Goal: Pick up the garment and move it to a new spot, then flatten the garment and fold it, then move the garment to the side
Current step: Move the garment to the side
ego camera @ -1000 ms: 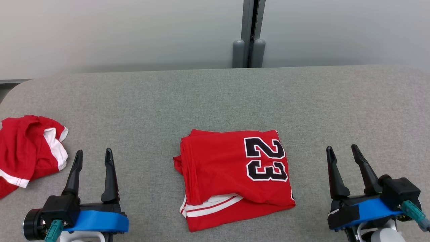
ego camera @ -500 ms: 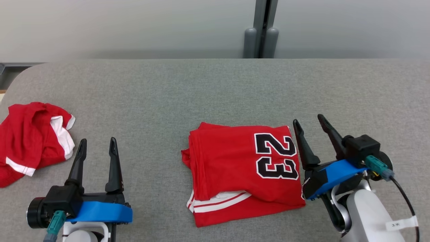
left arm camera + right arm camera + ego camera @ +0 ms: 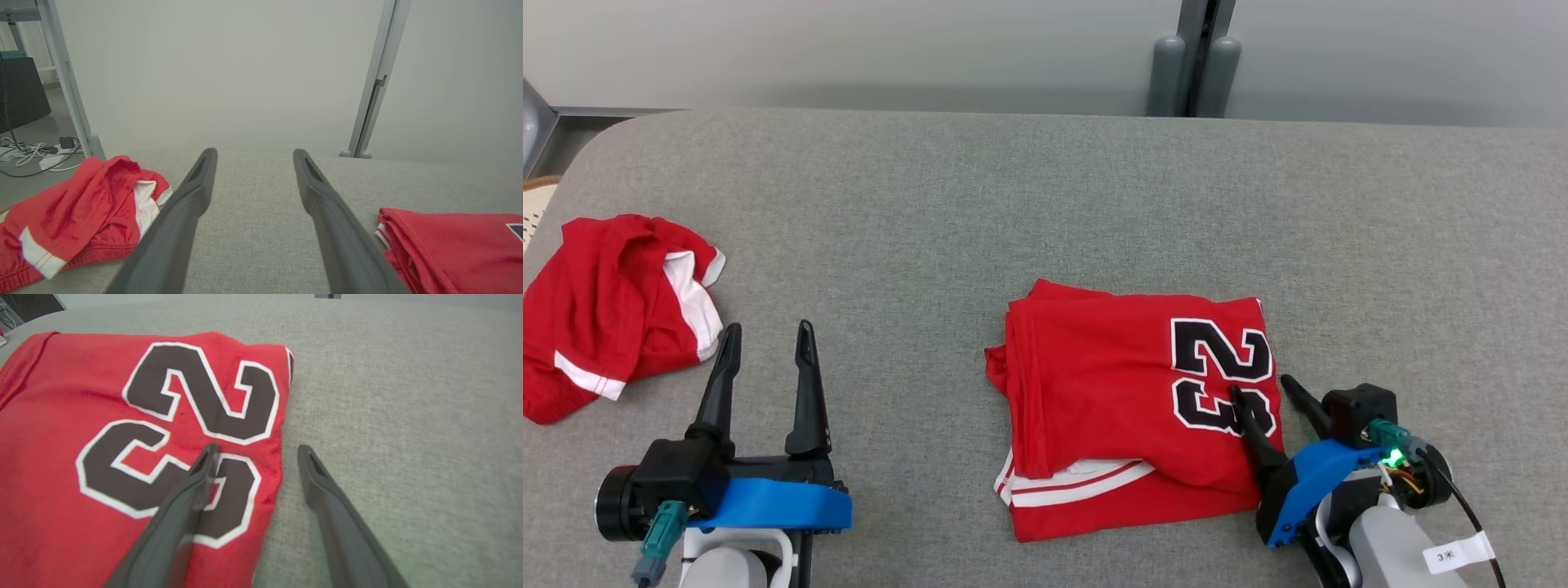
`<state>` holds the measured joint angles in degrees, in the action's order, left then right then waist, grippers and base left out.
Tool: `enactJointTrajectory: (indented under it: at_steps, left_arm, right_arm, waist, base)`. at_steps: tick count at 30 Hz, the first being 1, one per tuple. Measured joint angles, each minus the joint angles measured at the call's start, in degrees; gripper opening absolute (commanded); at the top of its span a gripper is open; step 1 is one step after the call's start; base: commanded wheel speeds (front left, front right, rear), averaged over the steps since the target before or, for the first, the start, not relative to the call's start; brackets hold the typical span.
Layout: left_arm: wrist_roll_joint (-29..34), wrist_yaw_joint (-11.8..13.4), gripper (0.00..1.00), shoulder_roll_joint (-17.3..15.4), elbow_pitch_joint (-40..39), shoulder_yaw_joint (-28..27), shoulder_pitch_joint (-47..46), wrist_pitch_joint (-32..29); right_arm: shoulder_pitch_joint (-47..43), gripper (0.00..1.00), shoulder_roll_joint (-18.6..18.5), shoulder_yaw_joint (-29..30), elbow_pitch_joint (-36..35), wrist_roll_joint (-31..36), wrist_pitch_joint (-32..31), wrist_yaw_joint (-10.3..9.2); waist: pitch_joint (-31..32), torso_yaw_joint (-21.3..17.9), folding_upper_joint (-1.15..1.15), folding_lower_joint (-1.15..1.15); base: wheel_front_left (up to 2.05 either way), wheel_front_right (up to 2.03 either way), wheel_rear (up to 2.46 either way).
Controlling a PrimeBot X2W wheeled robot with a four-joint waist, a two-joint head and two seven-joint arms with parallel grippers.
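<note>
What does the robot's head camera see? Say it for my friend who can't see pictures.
A folded red jersey with a black 23 lies on a grey table, and the open right gripper straddles its right edge. The open left gripper is empty at the lower left, near a crumpled red and white garment.

Matt red cloth jersey (image 3: 1111, 400), rough grey fabric tabletop (image 3: 1045, 212) (woven)
</note>
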<state>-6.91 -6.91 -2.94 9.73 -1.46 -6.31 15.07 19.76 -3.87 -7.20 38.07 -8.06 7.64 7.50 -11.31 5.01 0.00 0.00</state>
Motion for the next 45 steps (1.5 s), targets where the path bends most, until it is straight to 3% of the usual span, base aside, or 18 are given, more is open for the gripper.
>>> enactJointTrajectory:
  at_steps: [5, 6, 7, 8, 14, 21, 30, 35, 45]
  left_arm:
    - [-0.1, 0.3, 1.0, 0.0, -0.1, 0.2, 0.0, 0.0]
    - [-0.2, 0.4, 1.0, 0.0, -0.1, 0.2, 0.0, 0.0]
    - [-0.2, 0.4, 1.0, 0.0, 0.0, 0.2, 0.0, 0.0]
    - [-0.2, 0.4, 1.0, 0.0, 0.0, 0.2, 0.0, 0.0]
    - [-0.4, 0.5, 1.0, 0.0, -0.1, 0.2, -0.1, 0.0]
    - [-0.5, 0.7, 1.0, 0.0, -1.3, -0.1, -1.5, 0.0]
    - [0.5, 0.6, 1.0, 0.0, -3.3, -0.8, -5.3, 0.0]
    - [1.1, 0.3, 1.0, -0.3, -4.4, -1.4, -7.0, 0.0]
    - [1.6, 0.0, 1.0, -1.2, -5.8, -1.6, -9.1, 0.0]
  right_arm:
    - [1.1, 1.0, 0.2, -3.3, 4.0, -2.3, 1.0, -0.03]
    - [1.2, 0.94, 0.2, -4.3, 4.4, -3.0, 1.0, -0.03]
    - [1.3, 0.51, 0.2, -5.1, 4.9, -3.9, 1.2, -0.11]
    - [1.5, 0.0, 0.3, -5.6, 5.2, -4.9, 1.6, -0.1]
    - [3.9, 0.0, 0.0, -6.5, 6.4, -6.4, 3.9, 0.0]
    - [7.8, 0.0, -4.1, -4.2, 5.0, -6.2, 6.1, 0.0]
    - [10.5, 0.0, -10.3, 2.0, 2.1, -5.6, 6.9, 0.0]
    - [10.3, 0.0, -11.6, 5.5, 0.1, -5.6, 7.1, 0.0]
    - [17.3, 0.0, -14.1, 3.5, -3.7, -3.0, 5.6, 0.0]
  waist:
    - [-0.1, -0.1, 0.0, 0.0]
    - [-0.1, -0.2, 0.0, 0.0]
    - [-0.1, -0.2, 0.0, 0.0]
    - [-0.2, -0.3, 0.0, 0.0]
    - [-0.5, -1.2, 0.0, 0.0]
    - [-2.9, -4.3, 0.0, 0.0]
    - [-8.3, -10.5, 0.0, 0.01]
    - [-10.7, -12.7, 0.0, 0.01]
    - [-14.0, -13.9, 0.0, 0.01]
  base:
    - [0.0, 0.0, 0.0]
    - [0.0, 0.0, 0.0]
    - [0.0, 0.0, 0.0]
    - [0.0, 0.0, 0.0]
    - [0.0, 0.0, 0.0]
    - [0.0, 0.0, 0.0]
    - [0.0, 0.0, 0.0]
    - [0.0, 0.0, 0.0]
    - [0.0, 0.0, 0.0]
